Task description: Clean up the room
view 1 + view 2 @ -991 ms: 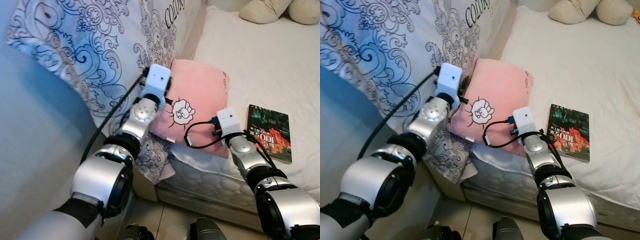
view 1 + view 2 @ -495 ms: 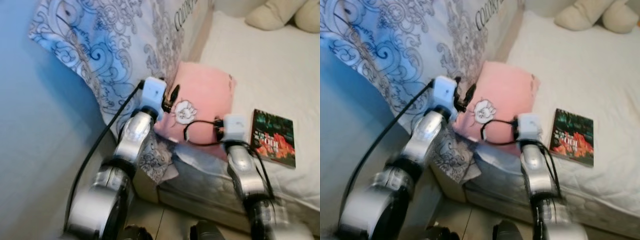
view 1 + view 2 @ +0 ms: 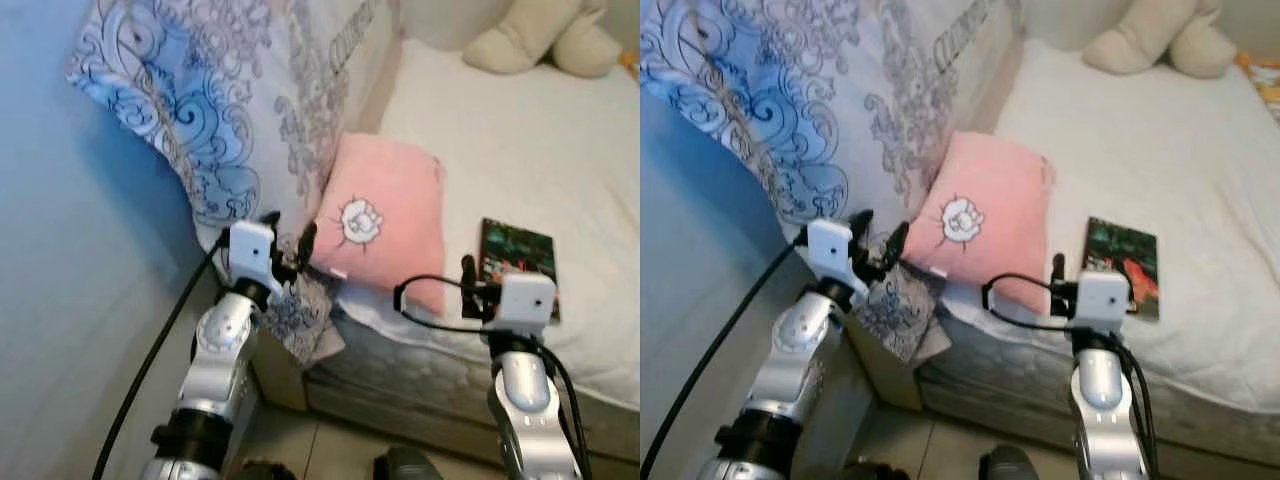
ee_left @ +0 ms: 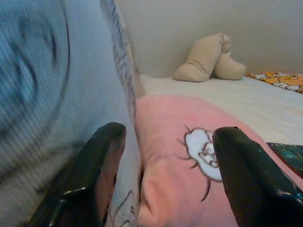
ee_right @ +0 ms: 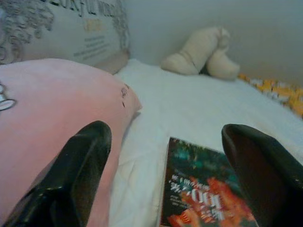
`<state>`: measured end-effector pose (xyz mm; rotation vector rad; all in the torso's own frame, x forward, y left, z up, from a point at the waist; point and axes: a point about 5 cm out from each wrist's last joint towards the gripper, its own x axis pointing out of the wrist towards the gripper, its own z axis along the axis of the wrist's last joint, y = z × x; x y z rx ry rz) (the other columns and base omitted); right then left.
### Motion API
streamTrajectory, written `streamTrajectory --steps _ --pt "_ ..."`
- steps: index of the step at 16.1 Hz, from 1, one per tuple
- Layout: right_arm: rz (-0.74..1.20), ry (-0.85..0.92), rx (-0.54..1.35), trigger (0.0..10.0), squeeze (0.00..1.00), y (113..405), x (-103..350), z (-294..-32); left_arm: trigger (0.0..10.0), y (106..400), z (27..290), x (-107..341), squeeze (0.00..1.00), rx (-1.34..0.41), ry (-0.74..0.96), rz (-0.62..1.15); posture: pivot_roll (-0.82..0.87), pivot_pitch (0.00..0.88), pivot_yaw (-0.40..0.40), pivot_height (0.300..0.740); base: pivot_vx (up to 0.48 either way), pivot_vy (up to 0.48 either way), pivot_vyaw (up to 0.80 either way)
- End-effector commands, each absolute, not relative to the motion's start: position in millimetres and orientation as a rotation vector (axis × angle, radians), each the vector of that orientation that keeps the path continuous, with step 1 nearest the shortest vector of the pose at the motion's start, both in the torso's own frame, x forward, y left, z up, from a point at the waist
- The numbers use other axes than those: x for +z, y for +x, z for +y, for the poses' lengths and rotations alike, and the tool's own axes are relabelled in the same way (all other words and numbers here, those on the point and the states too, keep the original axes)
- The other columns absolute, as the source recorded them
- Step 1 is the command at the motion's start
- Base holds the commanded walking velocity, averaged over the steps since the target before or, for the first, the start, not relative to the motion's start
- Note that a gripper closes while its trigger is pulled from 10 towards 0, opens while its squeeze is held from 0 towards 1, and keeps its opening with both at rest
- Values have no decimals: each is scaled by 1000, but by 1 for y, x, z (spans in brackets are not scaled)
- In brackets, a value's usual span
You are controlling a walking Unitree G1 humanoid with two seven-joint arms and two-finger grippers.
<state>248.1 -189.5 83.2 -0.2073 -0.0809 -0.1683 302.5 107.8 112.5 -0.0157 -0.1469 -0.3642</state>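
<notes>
1. Pink pillow (image 3: pixel 390 225): lies on the white bed (image 3: pixel 540 160) near its front edge, just beside the patterned quilt (image 3: pixel 240 100) that hangs over the bed's left side. Nothing grips it. Judged placed, or awaiting a straighter position.
2. Book (image 3: pixel 518 268): lies flat on the bed, just to the right of the pink pillow, close to the front edge. Not held. Judged not yet put away.
3. Beige cushion (image 3: pixel 530 40): rests at the far end of the bed, against the wall. Untouched.
4. Left gripper (image 3: pixel 290 255): hovers at the bed's front left corner, between quilt and pillow. Fingers spread wide, holding nothing; in the wrist view the pillow's edge sits between the fingers (image 4: pixel 102 161).
5. Right gripper (image 3: pixel 470 285): hovers just in front of the bed's edge, facing the gap between pillow and book. Fingers spread wide, empty.
6. Progress, as a judgement: both grippers free; the book looks the likeliest item left to tidy, and the quilt hangs unfolded. Much of the task appears to remain.
</notes>
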Motion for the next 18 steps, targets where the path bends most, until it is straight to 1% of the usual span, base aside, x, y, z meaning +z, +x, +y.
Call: streamTrajectory --steps 1,2,3,4,6,8,9,11,16,18 --pt "-104 -260 -118 10000 0 241 89 -181 10000 293 115 111 0 -345 -12 -135 -192 0 60 719 0 0 0" --pt "-106 -265 -110 10000 0 236 89 -181 10000 289 118 109 0 -339 -31 -125 -191 0 59 719 0 0 0" --pt "-94 -261 -101 10000 0 230 86 -181 10000 283 123 104 0 -324 -101 -99 -191 0 60 719 0 0 0" --pt "-53 -226 -110 10000 0 227 79 -184 10000 281 130 99 0 -297 -138 -76 -186 0 57 719 431 0 0" --pt "-44 -185 -120 10000 0 235 83 -183 10000 287 130 99 0 -284 -135 -74 -188 0 58 719 412 -242 0" --pt "-11 -175 -148 10000 0 241 80 -183 10000 288 129 94 0 -280 -145 -54 -192 0 56 719 412 -242 0" --pt "1 -187 -133 10000 0 240 77 -181 10000 283 129 83 0 -273 -164 -7 -200 0 58 719 409 -244 -738" --pt "12 -192 -131 10000 0 239 75 -182 10000 280 128 79 0 -276 -164 13 -205 0 60 719 409 -244 -734" --pt "32 -186 -79 10000 0 243 72 -178 10000 283 124 83 0 -295 -156 -1 -208 0 61 719 409 -247 -700" --pt "16 -184 -48 10000 0 251 75 -173 10000 286 128 86 0 -242 -185 -12 -196 0 55 719 409 -246 0"
